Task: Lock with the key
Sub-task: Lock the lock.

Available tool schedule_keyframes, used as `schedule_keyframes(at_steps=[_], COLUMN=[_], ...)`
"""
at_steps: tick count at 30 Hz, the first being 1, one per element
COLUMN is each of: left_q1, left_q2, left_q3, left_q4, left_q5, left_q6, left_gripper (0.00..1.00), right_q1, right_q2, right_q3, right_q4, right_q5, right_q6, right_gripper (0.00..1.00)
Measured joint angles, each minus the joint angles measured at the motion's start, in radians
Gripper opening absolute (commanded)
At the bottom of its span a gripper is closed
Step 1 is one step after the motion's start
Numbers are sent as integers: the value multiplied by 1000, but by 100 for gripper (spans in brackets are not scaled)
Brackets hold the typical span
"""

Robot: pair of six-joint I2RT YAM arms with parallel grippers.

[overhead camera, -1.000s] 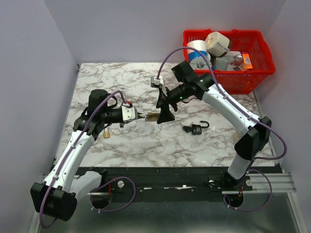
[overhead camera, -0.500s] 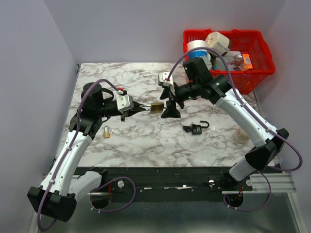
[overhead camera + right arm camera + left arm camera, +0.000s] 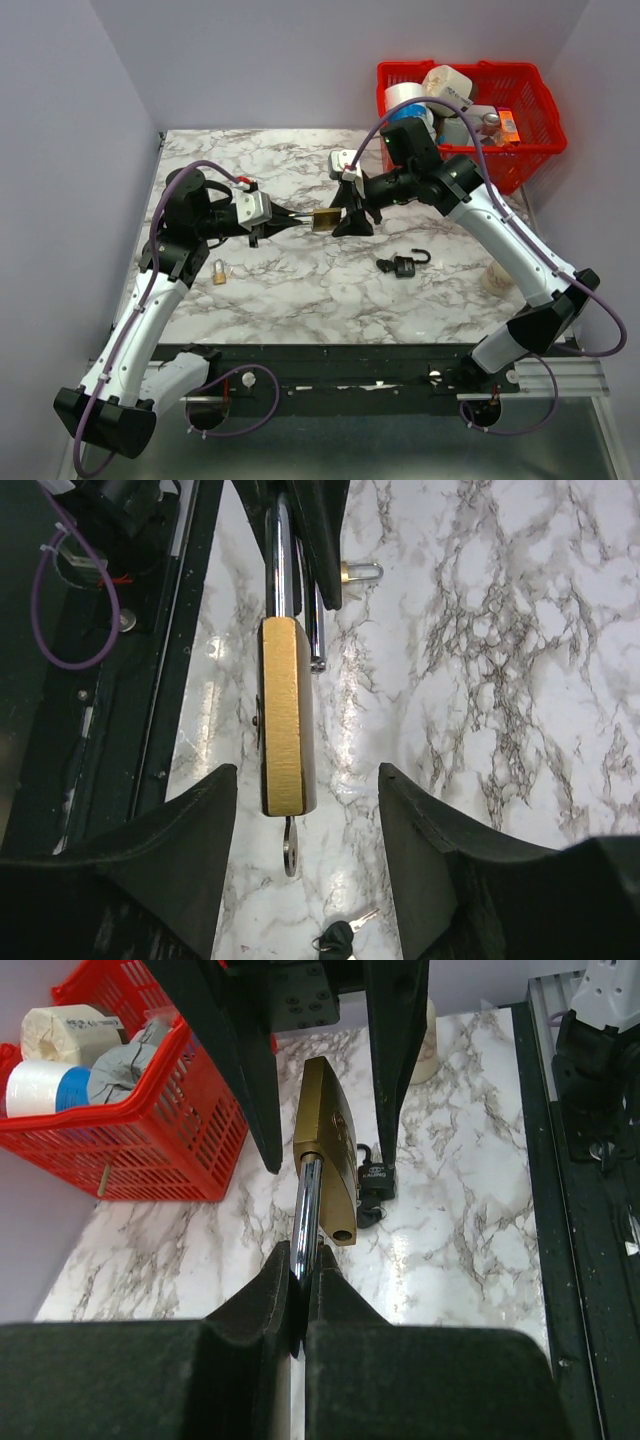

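Narrowing around the padlock (image 3: pixel 283 720), the right gripper (image 3: pixel 305 780) is still staying unclenched; the left gripper (image 3: pixel 303 1260) is clenching the shackle (image 3: pixel 306 1195).

No wording can be read with certainty. The black padlock (image 3: pixel 375 1175) carries a small band of white lettering on its body, too small to make out. Print on the orange packet (image 3: pixel 507 125) in the red basket (image 3: pixel 460 68) is blurred.

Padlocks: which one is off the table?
The larger brass padlock, held up by its shackle in the left gripper. The small brass padlock and the black padlock both lie on the table.
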Motion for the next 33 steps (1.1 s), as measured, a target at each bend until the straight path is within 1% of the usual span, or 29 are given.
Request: schedule_keyframes(at_steps=[1,2,4,7,8,10,11,13,26,33], left_q1=[0,-1,-5,-6,-6,-6,-5,-6,-6,-6], left_q2=[0,1,5,15,17,19,21,23,37,70], left_q3=[2,3,8,16,17,18,18,19,27,52], left_q4=[1,2,1,1,1,1,2,2,14,17], left_q5=[2,2,7,7,6,1,1,0,-8,-9], left_q6=[-2,-2,-3,-3,-3,-4,-5,-14,-68,-158], left_gripper=[0,0,0,0,0,0,0,0,0,0], right_q1=[0,0,0,0,0,1,2,2,2,1], right_q2=[4,9,19,27,27,27,27,28,31,0], right_q3=[2,6,17,26,27,30,30,30,28,-12], right_q4=[0,-1,1,-3,-3,-5,-9,-11,8,68], right_q5=[0,0,0,-4,-4,-9,-12,-14,-8,28], right_q6=[0,3,2,2,3,3,4,3,25,40], right_gripper=[57,52,48,34,25,14,7,1,1,1])
